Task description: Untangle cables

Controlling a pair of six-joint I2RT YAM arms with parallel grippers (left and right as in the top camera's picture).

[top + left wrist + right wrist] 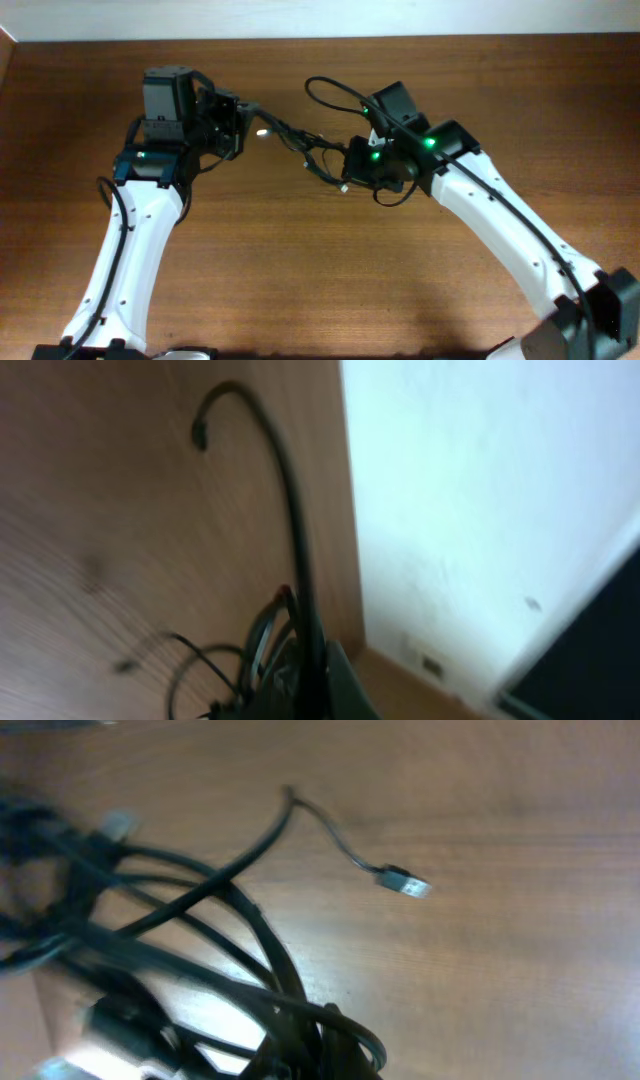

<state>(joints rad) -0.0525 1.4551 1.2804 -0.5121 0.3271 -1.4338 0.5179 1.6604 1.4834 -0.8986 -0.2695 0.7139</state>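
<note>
The thin black cables point(295, 138) hang in a tangled bundle, stretched between my two grippers above the wooden table. My left gripper point(240, 118) is shut on the bundle's left end, near a silvery plug point(263, 131). My right gripper point(352, 165) is shut on the right end, where several strands loop. In the left wrist view one cable point(290, 510) rises from the jaws point(300, 695) and curves to a free end point(200, 435). In the right wrist view the cables point(240, 890) cross in loops at the jaws point(310, 1060). One thin strand ends in a small plug point(404, 881) over the table.
The brown wooden table point(320, 270) fills the overhead view, with its far edge along the top. A white wall point(480, 510) stands beyond that edge. A black cord loop point(330, 90) arcs behind my right wrist.
</note>
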